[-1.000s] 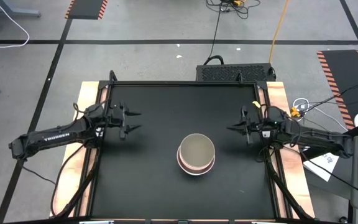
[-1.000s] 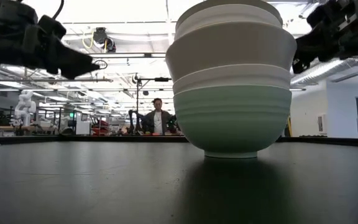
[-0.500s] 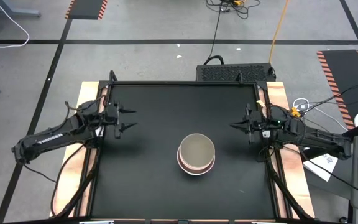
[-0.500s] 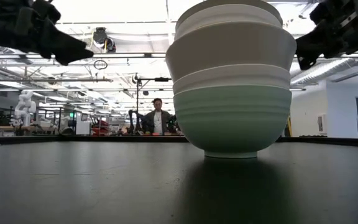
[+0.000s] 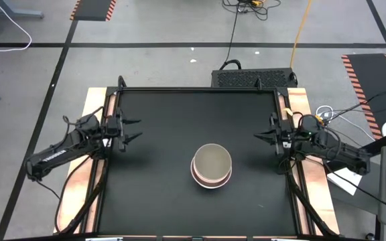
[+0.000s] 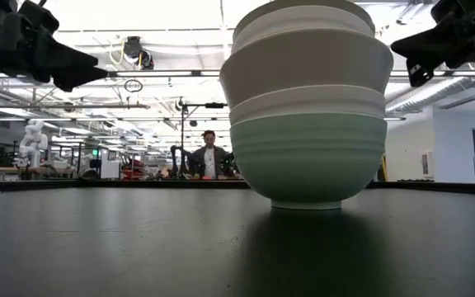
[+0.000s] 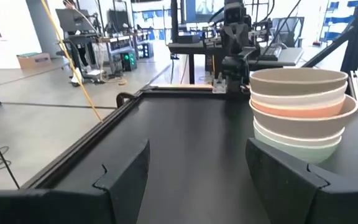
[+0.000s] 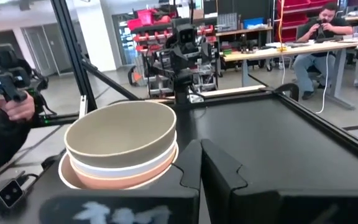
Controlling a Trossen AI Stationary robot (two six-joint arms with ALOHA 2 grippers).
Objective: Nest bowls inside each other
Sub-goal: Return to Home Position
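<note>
The bowls (image 5: 212,166) stand nested in one stack on the black table, slightly right of its middle. The mint-green bowl's foot (image 6: 308,202) rests on the table. Above it show white and coral-pink rims, with a beige-tan bowl (image 7: 298,81) on top; the stack also shows in the right wrist view (image 8: 120,146). My left gripper (image 5: 137,129) hovers open near the table's left edge, well left of the stack, with its fingers (image 7: 123,177) spread wide. My right gripper (image 5: 259,136) hovers shut near the right edge, its fingertips together (image 8: 201,155).
The black tabletop (image 5: 166,194) has a raised rim and wooden side strips (image 5: 92,107). Beyond the table a person's hand (image 8: 17,109) holds a device, another person sits at a desk (image 8: 322,25), and one stands far behind (image 6: 209,157).
Both arms have moved only slightly farther from the stack: the left gripper toward the table's left edge, the right gripper toward the right edge. The stack of bowls has not moved.
</note>
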